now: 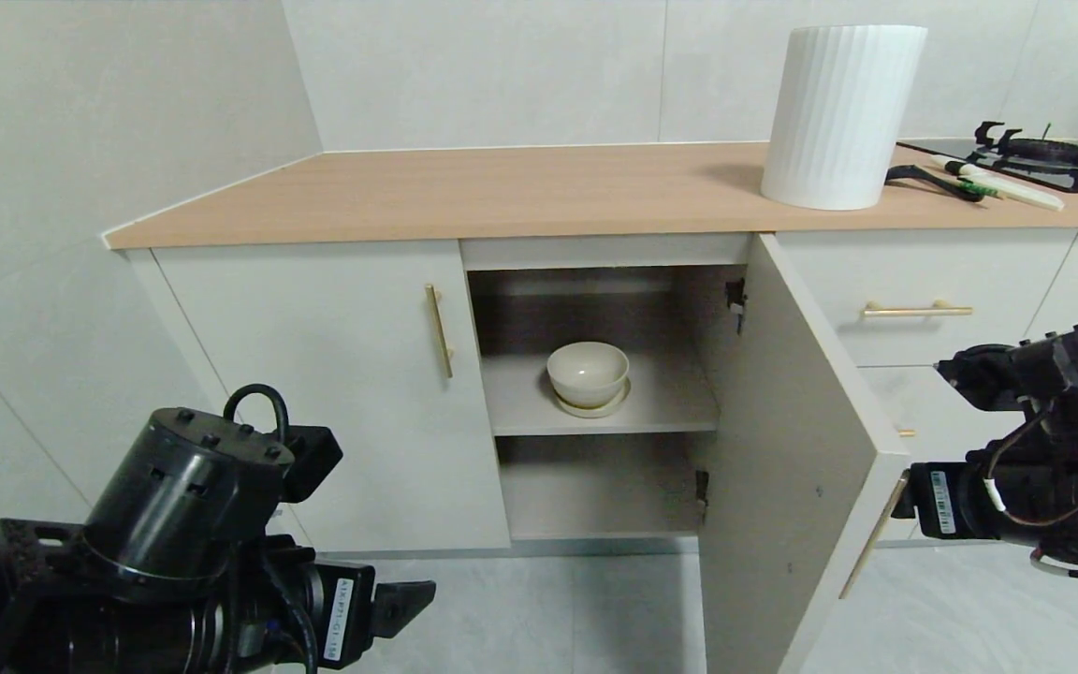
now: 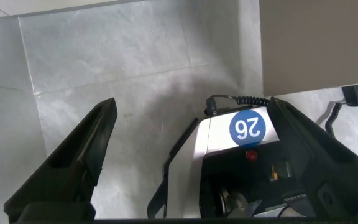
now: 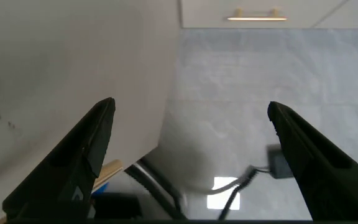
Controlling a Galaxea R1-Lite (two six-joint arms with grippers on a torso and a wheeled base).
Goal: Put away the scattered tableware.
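A cream bowl point(image 1: 588, 372) sits on a small matching plate point(image 1: 595, 407) on the middle shelf point(image 1: 670, 407) of the open cabinet. Low at the left, above the tiled floor, my left gripper point(image 2: 191, 162) is open with nothing between its fingers point(image 2: 73, 168). My right gripper point(image 3: 191, 162) is also open and empty, close to the free edge of the swung-out cabinet door point(image 1: 782, 449) and its gold handle point(image 3: 107, 169). Both grippers are well away from the bowl.
The open door juts out towards my right arm. On the wooden counter point(image 1: 502, 192) stand a tall white ribbed container point(image 1: 841, 114), some utensils point(image 1: 997, 184) and a gas hob point(image 1: 1044, 154). The left door point(image 1: 333, 374) is closed; drawers point(image 1: 916, 309) are on the right.
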